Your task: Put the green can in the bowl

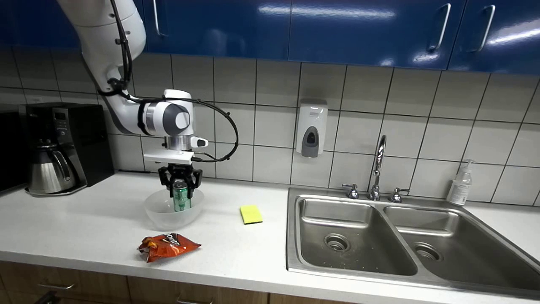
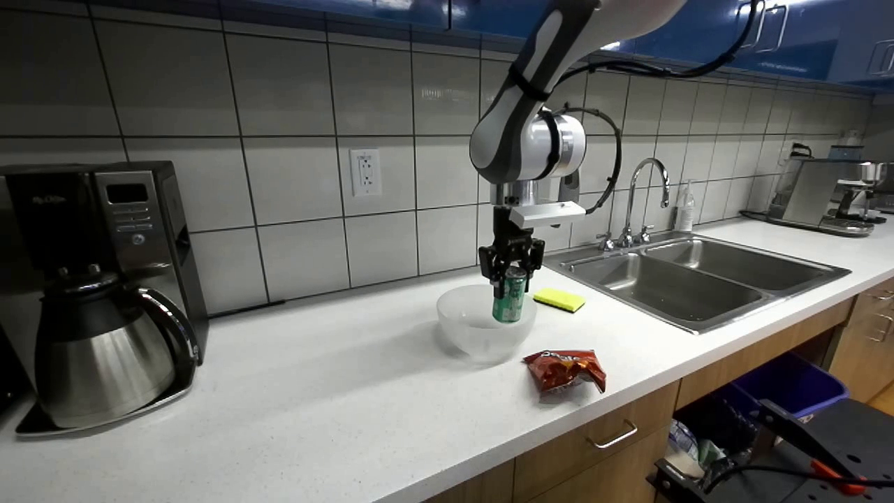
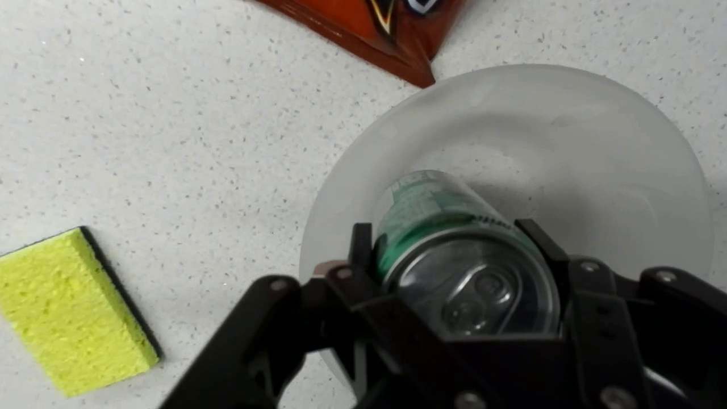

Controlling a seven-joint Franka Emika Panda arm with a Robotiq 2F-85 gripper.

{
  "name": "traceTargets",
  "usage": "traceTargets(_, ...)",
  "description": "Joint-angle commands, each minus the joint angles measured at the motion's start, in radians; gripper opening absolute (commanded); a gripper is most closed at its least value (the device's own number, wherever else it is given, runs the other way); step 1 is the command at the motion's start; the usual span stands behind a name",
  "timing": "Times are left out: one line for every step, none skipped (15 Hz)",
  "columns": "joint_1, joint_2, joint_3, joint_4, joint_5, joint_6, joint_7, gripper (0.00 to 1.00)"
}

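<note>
White counter (image 1: 84,219) stretches left from the bowl (image 1: 162,217) to the coffee maker (image 1: 86,135); a sponge (image 1: 251,214) lies between bowl and sink (image 1: 294,236) at right, a snack bag (image 1: 168,247) toward the near edge. The arm (image 1: 101,42) reaches down, the gripper (image 1: 181,195) pinching the green can (image 1: 182,202) nearly upright within the bowl's rim; base contact unclear.

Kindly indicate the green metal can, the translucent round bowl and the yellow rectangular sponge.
Green metal can (image 3: 463,262): wrist view, silvery lid.
Translucent round bowl (image 2: 482,342): in an exterior view, near wall.
Yellow rectangular sponge (image 3: 75,315): wrist view, upper face.
</note>
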Motion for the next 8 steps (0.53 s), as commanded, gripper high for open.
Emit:
traceTargets(-0.031,0.052,0.030,0.057,0.003,0.020,-0.056,0.38)
traceTargets(-0.032,0.066,0.032,0.067,0.003,0.021,-0.062,0.38)
traceTargets(-0.034,0.079,0.035,0.077,0.002,0.022,-0.068,0.38)
traceTargets(-0.035,0.091,0.037,0.086,0.002,0.022,-0.071,0.38)
traceTargets(-0.038,0.103,0.040,0.096,0.004,0.020,-0.077,0.38)
traceTargets(-0.040,0.115,0.042,0.106,0.004,0.017,-0.081,0.38)
traceTargets(-0.040,0.124,0.043,0.113,0.003,0.017,-0.084,0.38)
traceTargets(-0.044,0.135,0.046,0.122,0.004,0.014,-0.090,0.38)
